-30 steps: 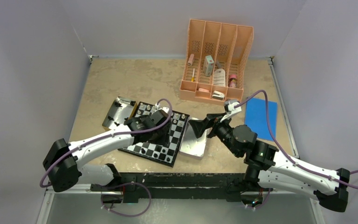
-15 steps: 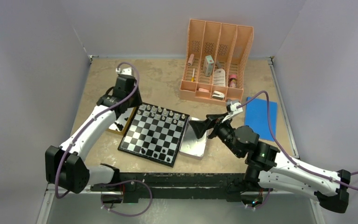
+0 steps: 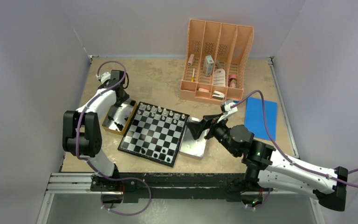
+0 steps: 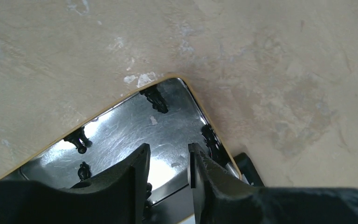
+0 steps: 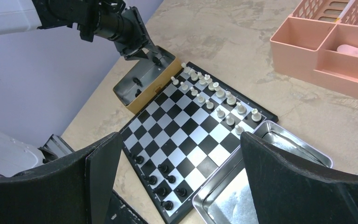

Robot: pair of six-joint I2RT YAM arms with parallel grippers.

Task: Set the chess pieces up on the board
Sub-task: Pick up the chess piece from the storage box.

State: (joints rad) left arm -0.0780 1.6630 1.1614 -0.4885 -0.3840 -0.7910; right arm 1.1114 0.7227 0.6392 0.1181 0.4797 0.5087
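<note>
My left claw (image 4: pixel 168 150) slightly apart, empty, over the tin's (image 4: pixel 121 126) black chess pieces (image 4: pixel 154 99); my right claw (image 5: pixel 179 138) wide open.

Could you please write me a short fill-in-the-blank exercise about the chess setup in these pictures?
1. The rows of pieces at the far edge of the board are ____ in colour.
2. The loose pieces in the tin below the left gripper are ____ in colour.
3. The right gripper holds ____ between its wide-open jaws.
Missing words: white; black; nothing.
</note>
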